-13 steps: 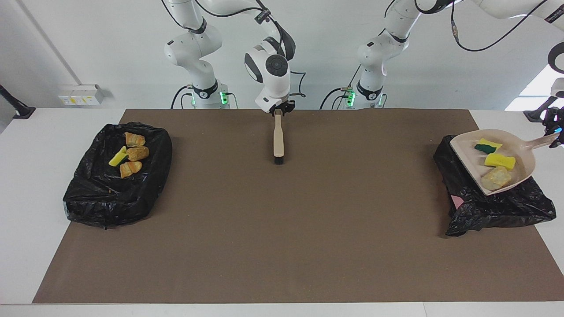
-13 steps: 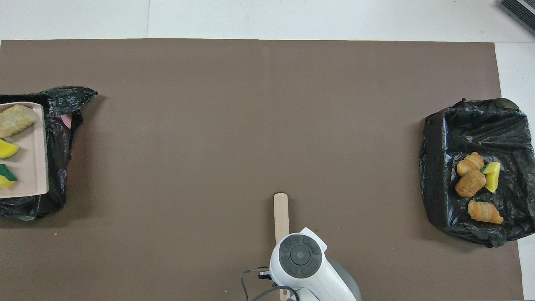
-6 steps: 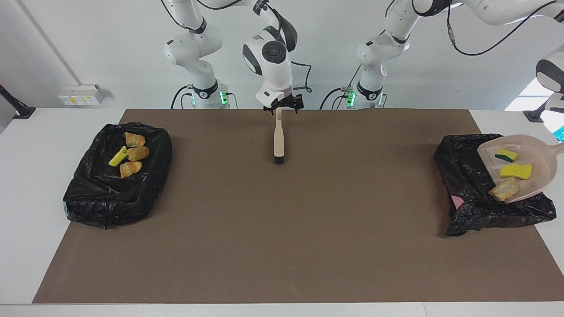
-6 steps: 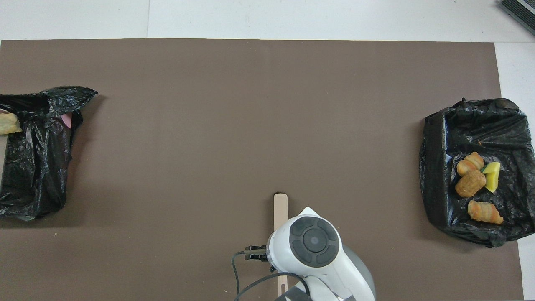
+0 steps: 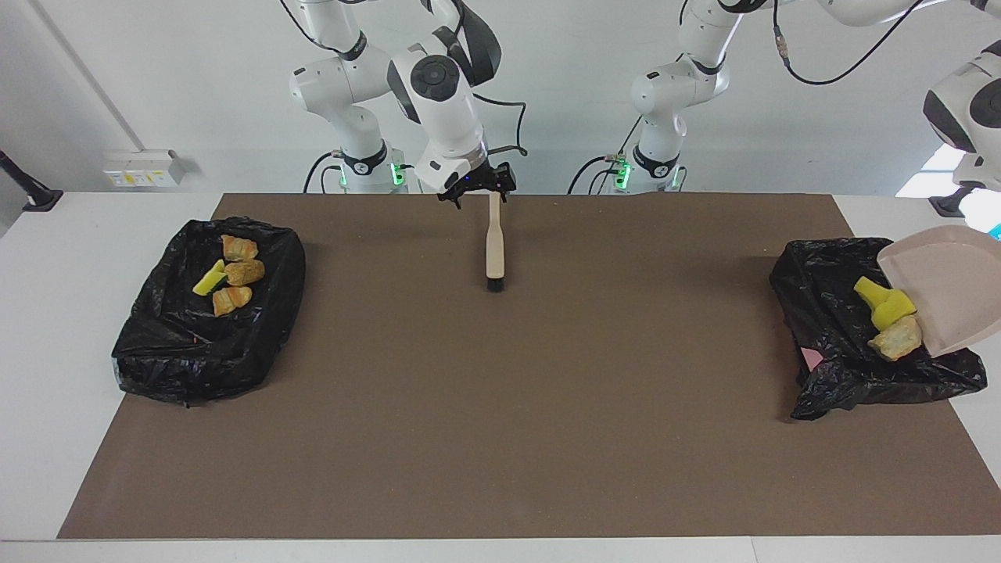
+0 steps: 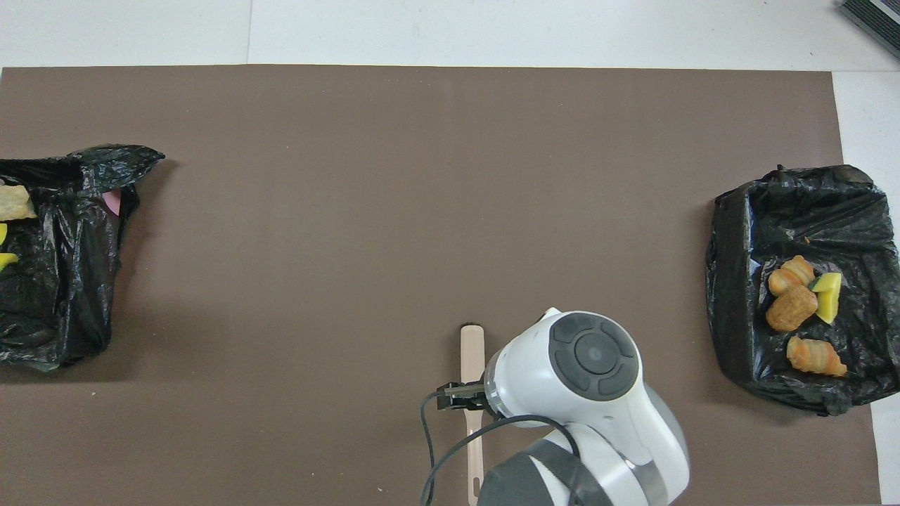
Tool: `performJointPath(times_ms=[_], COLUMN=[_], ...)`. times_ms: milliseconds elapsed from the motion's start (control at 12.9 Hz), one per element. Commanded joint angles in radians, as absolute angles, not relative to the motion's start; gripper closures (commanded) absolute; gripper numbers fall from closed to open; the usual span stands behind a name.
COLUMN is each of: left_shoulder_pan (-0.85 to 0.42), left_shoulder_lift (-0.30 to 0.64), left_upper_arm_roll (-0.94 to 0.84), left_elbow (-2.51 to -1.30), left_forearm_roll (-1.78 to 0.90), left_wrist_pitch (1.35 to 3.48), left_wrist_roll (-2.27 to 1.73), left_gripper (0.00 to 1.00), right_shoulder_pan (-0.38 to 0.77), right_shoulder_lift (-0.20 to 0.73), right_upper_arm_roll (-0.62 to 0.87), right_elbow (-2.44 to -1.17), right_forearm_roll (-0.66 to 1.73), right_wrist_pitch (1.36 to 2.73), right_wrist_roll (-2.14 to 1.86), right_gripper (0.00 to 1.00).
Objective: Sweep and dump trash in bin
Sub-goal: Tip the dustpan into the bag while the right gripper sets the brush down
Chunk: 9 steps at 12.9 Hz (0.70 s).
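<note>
Right gripper (image 6: 460,398) apparently open over the brush (image 6: 472,358); trash (image 6: 801,309) in a black-lined bin (image 6: 731,281).

Both arms (image 5: 344,70) are glossy white with dark grey joint caps, loose black cables, green base lights.

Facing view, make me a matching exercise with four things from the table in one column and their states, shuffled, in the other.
Things:
1. brush
2. dustpan
3. right gripper
4. bin at the right arm's end

States:
A. open, over the brush's handle
B. holds four scraps
C. lying flat on the mat
D. tipped steeply over the bin at the left arm's end

Pairs: 1-C, 2-D, 3-A, 4-B
</note>
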State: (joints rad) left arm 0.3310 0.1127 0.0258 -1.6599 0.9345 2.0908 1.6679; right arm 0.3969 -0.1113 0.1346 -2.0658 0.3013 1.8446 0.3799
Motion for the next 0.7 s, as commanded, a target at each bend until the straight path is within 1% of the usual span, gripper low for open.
performJointPath(times_ms=[0, 77, 232, 463, 618], left_shoulder_pan=[0.321, 0.316, 0.284, 0.253, 0.25], left_shoulder_lift=[0.032, 0.014, -0.008, -0.017, -0.02], left_upper_arm_roll=[0.022, 0.012, 0.008, 0.009, 0.008], left_elbow=[-1.695, -1.695, -1.695, -1.689, -1.69], left_forearm_roll=[0.957, 0.954, 0.901, 0.683, 0.58], left_wrist_pitch=[2.05, 2.028, 1.981, 1.907, 1.864], left_wrist_roll=[1.661, 1.66, 1.652, 1.617, 1.536], left_gripper=[1.0, 1.0, 1.0, 1.0, 1.0], right_shoulder_pan=[0.321, 0.292, 0.269, 0.229, 0.227], right_shoulder_lift=[-0.133, -0.141, -0.15, -0.153, -0.152], right_upper_arm_roll=[0.138, 0.14, 0.138, 0.121, 0.062], right_elbow=[-1.964, -1.947, -1.913, -1.873, -1.812], right_forearm_roll=[0.298, 0.279, 0.238, 0.2, 0.087], right_wrist_pitch=[1.758, 1.74, 1.736, 1.736, 1.736], right_wrist_roll=[0.305, 0.301, 0.299, 0.301, 0.299], right_gripper=[0.0, 0.0, 0.0, 0.0, 0.0])
